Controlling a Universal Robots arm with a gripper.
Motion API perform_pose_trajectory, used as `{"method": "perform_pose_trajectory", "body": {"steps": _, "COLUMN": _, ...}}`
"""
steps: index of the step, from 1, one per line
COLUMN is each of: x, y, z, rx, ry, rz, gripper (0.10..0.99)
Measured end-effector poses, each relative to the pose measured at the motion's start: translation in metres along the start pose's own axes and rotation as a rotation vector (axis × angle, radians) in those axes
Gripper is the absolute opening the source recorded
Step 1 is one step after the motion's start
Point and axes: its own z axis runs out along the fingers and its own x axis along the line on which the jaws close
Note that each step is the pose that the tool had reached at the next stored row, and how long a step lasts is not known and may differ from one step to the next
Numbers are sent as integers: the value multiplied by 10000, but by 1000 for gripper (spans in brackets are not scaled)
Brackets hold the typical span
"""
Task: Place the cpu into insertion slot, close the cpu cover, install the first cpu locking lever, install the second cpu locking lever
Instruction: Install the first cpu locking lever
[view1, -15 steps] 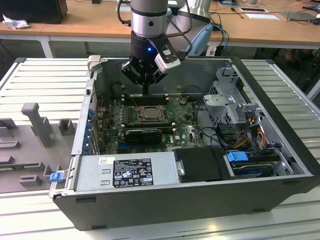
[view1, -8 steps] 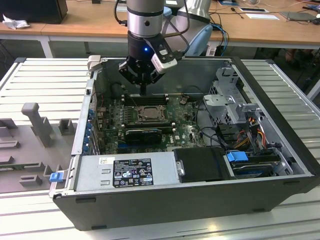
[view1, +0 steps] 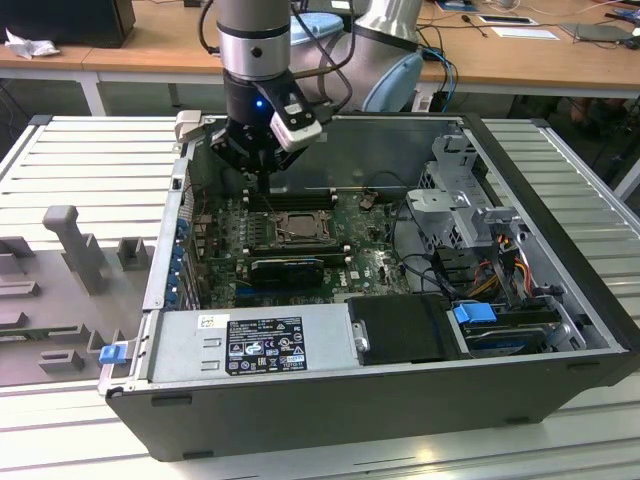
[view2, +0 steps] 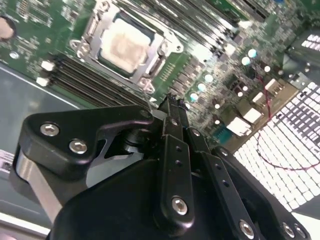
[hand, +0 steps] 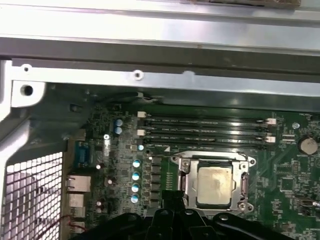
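The cpu (hand: 215, 182) (view2: 125, 46), a pale beige-silver square, lies flat in the insertion slot (view1: 298, 228) on the green board. The cpu cover (hand: 183, 175) (view2: 98, 26), a silver frame, lies down around the chip's edges. My gripper (view2: 172, 103) (hand: 172, 197) (view1: 262, 180) hangs above the board beside the socket, on the side of the blue capacitors (hand: 136, 180). Its black fingers are shut together with nothing between them. It is apart from the chip and the cover. How the locking levers stand I cannot tell.
Long black memory slots (hand: 205, 130) run beside the socket. A black expansion card (view1: 285, 268) sits on its near side in the exterior view. The case holds a power supply (view1: 260, 345), a drive cage (view1: 455, 195) and a vent grille (hand: 30, 195).
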Motion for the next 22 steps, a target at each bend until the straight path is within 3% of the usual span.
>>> {"method": "perform_pose_trajectory", "body": {"steps": 4, "x": 91, "y": 4, "z": 24, "rx": -56, "ry": 14, "rz": 2, "gripper": 106}}
{"method": "perform_pose_trajectory", "body": {"steps": 6, "x": 145, "y": 5, "z": 55, "rx": -65, "ry": 63, "rz": -81, "gripper": 106}}
{"method": "perform_pose_trajectory", "body": {"steps": 11, "x": 172, "y": 16, "z": 121, "rx": -68, "ry": 115, "rz": -108, "gripper": 106}}
{"method": "perform_pose_trajectory", "body": {"steps": 15, "x": 195, "y": 119, "z": 143, "rx": -94, "ry": 112, "rz": -108, "gripper": 106}}
{"method": "perform_pose_trajectory", "body": {"steps": 22, "x": 203, "y": 212, "z": 169, "rx": -107, "ry": 112, "rz": -109, "gripper": 106}}
